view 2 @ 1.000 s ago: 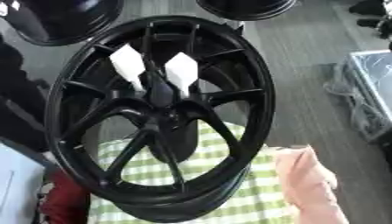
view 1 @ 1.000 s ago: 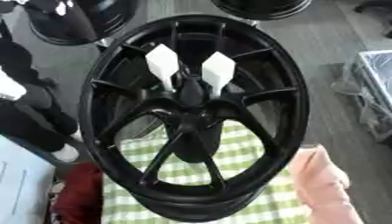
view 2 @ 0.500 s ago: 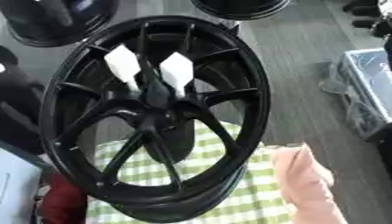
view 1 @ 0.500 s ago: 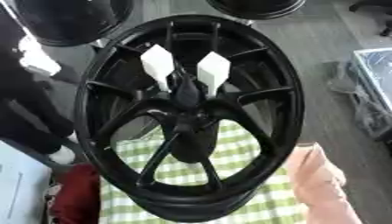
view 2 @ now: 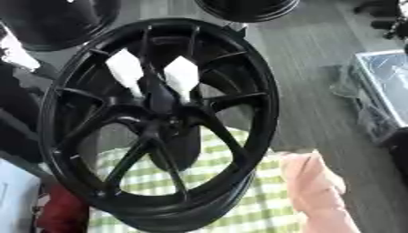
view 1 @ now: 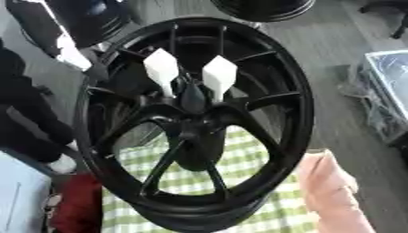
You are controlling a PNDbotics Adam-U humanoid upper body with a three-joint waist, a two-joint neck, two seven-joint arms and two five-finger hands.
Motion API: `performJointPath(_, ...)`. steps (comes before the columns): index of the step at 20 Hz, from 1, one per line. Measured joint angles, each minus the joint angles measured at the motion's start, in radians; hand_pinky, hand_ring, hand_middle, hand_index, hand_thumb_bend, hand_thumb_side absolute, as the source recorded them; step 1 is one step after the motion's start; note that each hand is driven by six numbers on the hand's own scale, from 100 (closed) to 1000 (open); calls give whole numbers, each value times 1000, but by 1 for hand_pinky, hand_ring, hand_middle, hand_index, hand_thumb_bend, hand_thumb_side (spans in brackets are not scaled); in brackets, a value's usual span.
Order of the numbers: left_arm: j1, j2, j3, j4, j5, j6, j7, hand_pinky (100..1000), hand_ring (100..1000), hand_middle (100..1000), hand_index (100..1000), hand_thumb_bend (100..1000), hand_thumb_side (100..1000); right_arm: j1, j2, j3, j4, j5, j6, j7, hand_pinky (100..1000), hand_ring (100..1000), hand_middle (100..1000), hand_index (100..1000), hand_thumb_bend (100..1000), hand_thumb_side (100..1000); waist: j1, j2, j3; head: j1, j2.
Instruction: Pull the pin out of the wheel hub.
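Note:
A large black spoked wheel (view 1: 279,136) lies face up on a green-and-white checked cloth (view 1: 239,154). Two white pins with flat diamond-shaped heads, left pin (view 1: 162,68) and right pin (view 1: 219,74), stick up side by side from the hub (view 1: 191,107) on thin stems. A black arm with a white patch (view 1: 70,53) comes in from the upper left and ends at the rim's upper-left edge. It looks like my left arm, and its dark hand is in front of the rim. A dark oblong shape (view 1: 195,150) shows behind the lower spokes. My right hand shows in neither view.
A pink cloth-like shape (view 1: 331,186) lies right of the wheel. Other black wheels stand at the back (view 1: 263,7) and upper left (view 2: 56,22). A wrapped box (view 1: 390,91) sits at the right, something red (view 1: 76,205) at the lower left.
The whole picture has barely shifted, so the camera hardly moved. The black arm with the white patch has risen along the left side to the rim's upper left. Both pins remain in the hub.

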Motion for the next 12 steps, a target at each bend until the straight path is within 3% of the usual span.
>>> performJointPath(12, -15, -39, -23, 38, 1, -15, 3, 859, 830, 791, 846, 547, 304, -9, 1, 0, 0, 0, 3, 1, 738, 742, 698, 810, 100, 641, 11, 20, -19, 17, -9)
